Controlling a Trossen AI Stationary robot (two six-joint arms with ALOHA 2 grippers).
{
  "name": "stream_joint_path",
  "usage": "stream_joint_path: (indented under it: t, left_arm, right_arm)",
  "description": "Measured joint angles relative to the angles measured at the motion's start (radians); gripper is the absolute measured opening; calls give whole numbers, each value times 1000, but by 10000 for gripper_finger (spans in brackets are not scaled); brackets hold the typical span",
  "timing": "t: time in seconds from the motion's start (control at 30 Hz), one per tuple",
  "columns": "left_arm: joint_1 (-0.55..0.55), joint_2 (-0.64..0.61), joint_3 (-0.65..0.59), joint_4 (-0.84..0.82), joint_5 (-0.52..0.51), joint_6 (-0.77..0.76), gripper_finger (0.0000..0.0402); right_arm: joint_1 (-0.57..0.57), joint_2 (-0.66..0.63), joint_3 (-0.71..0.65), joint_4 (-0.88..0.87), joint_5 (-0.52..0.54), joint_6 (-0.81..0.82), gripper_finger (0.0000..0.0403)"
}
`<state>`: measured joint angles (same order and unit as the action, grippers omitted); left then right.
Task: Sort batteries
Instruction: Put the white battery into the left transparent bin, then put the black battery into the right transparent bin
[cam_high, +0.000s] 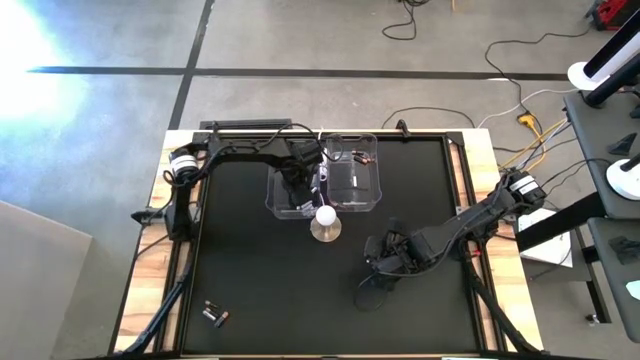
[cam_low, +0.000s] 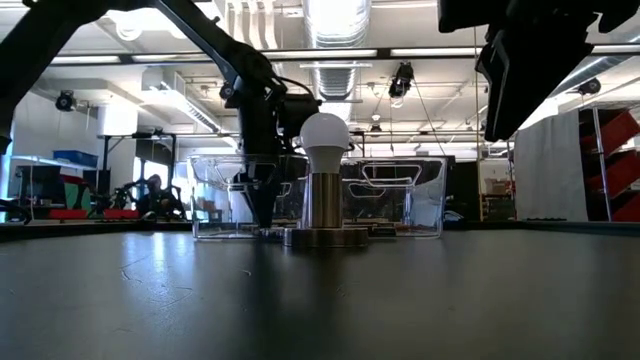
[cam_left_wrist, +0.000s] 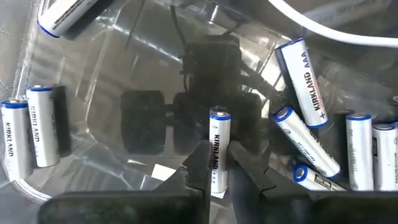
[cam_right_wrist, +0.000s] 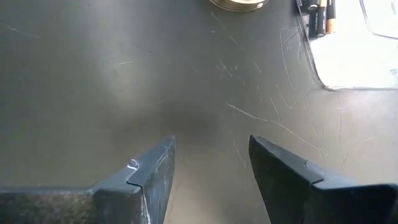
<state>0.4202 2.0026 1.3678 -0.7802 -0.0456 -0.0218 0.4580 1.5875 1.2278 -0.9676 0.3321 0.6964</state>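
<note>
My left gripper (cam_high: 300, 190) reaches down into the left clear bin (cam_high: 283, 190) and is shut on one silvery-white battery (cam_left_wrist: 217, 134). Several more silvery-white batteries (cam_left_wrist: 306, 81) lie loose on that bin's floor around it. Dark cells with reddish marks (cam_high: 345, 155) lie in the right clear bin (cam_high: 357, 180). Two more dark cells (cam_high: 215, 316) lie on the mat near the table's near-left corner. My right gripper (cam_right_wrist: 211, 162) is open and hovers low over bare mat, right of the table's middle (cam_high: 380, 262). My left gripper (cam_left_wrist: 217, 165) pinches the silvery-white battery by its lower half (cam_left_wrist: 216, 168) between the two fingers. The battery lies along the fingers, and its blue-ringed end (cam_left_wrist: 219, 115) sticks out past the fingertips. The fingers come from above, pointing down into the bin. Whether the battery touches the bin floor I cannot tell.
A white bulb on a round metal base (cam_high: 325, 225) stands on the mat just in front of the two bins, between the arms. A white cable (cam_left_wrist: 336, 18) runs along the left bin's right side. Open black mat (cam_high: 300, 300) spreads toward the near edge.
</note>
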Motion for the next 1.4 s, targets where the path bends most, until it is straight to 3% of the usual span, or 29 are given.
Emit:
stream_joint_path:
  t: [0.3, 0.47, 0.6, 0.93, 1.17, 1.4]
  left_arm:
    - [-5, -43, 0, -7, -6, 13, 121]
    - [-33, -172, 0, -20, -10, -1, 168]
    - [-126, -315, -9, -65, -13, -38, 179]
    - [-621, -669, -149, -183, -32, -324, 183]
    - [-1023, -804, -309, -187, -81, -822, 216]
    - [-1329, -746, -488, -107, -15, -1338, 242]
  right_arm:
    - [0, 0, 3, -1, 0, 2, 199]
    - [0, 0, 5, -1, 0, 2, 199]
    - [0, 0, 5, 0, 0, 3, 199]
    - [-16, 0, 6, 7, 8, 0, 199]
    - [-24, 0, 7, 9, 8, 0, 199]
    - [-24, 0, 7, 29, 9, 15, 199]
